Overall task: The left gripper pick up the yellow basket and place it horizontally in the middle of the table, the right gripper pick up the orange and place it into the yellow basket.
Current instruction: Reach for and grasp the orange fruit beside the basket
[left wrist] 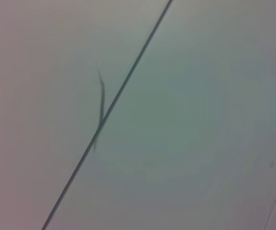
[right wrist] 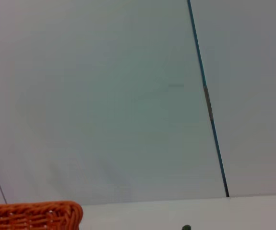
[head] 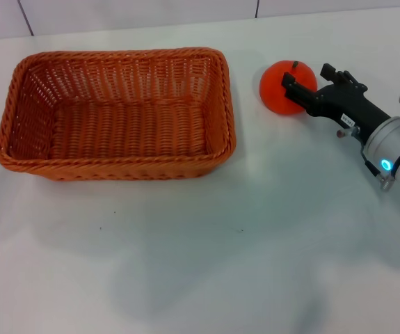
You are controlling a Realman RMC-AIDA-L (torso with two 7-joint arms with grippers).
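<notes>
From the head camera I see the yellow basket [head: 116,115] lying lengthwise on the white table [head: 200,264], toward my left, with nothing inside it. Just beside its right end sits the orange [head: 283,85], stem up. My right gripper [head: 304,87] reaches in from the right, its black jaws spread around the orange's right side, one prong across the front of the fruit. My left gripper is out of sight.

Head view down on table [head: 186,264] — wrist views on blank panels
</notes>
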